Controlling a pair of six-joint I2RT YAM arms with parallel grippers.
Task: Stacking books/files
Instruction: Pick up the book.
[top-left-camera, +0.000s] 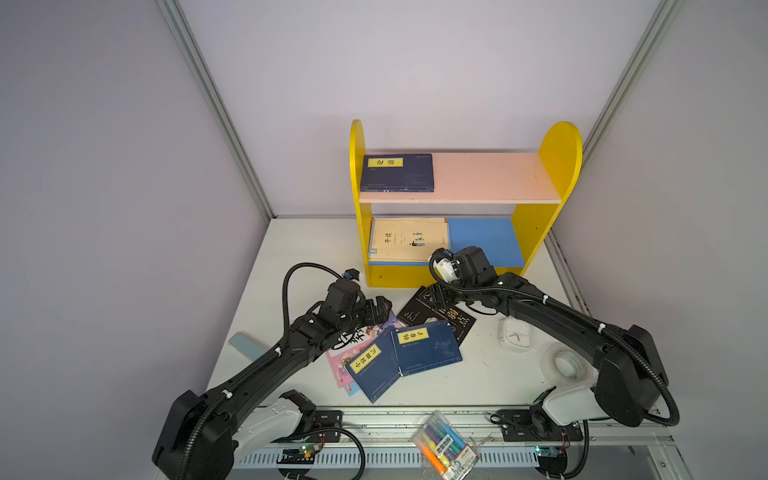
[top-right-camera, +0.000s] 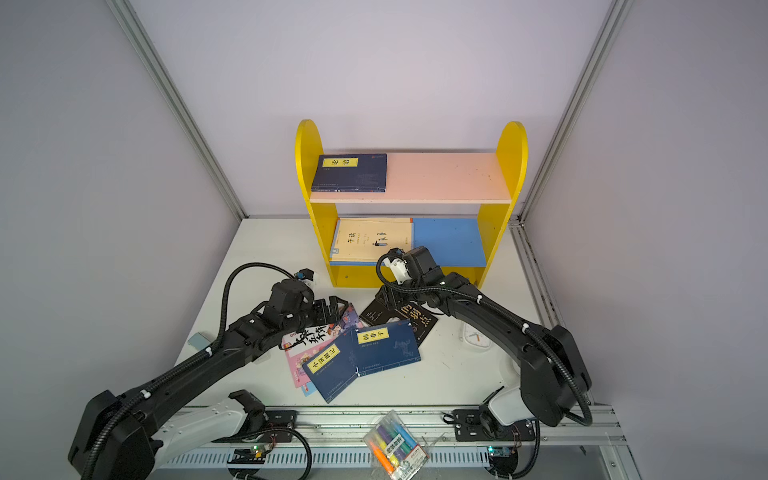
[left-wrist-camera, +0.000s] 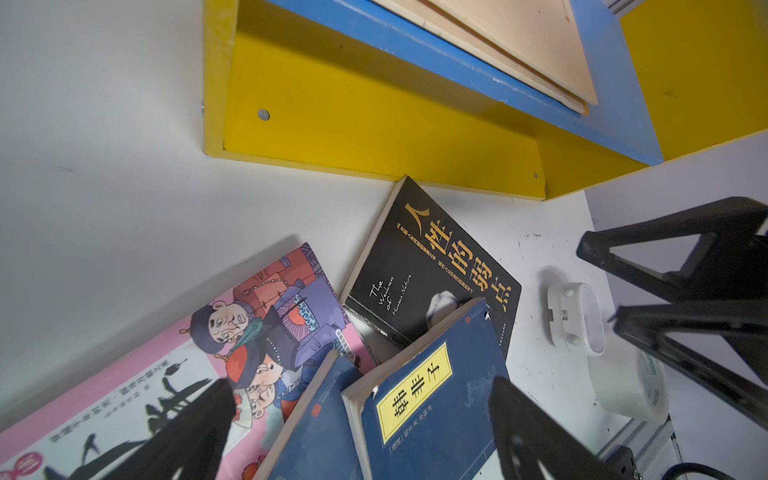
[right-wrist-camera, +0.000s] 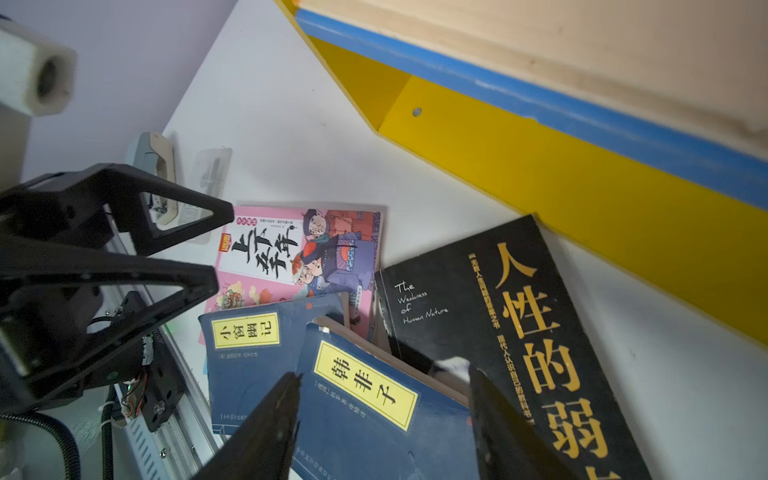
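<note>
The left pincer hangs wide open over a pink book and two overlapping navy books. The right pincer has its jaws apart above a black book. Beyond it, the yellow shelf holds cream books on its lower board and another navy book on top.

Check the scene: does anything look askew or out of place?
Yes. On the table, one navy book lies skewed across the black book and a second navy book, which overlaps the pink book, making a crooked heap. The marker pack lies off the table, on the front rail.
</note>
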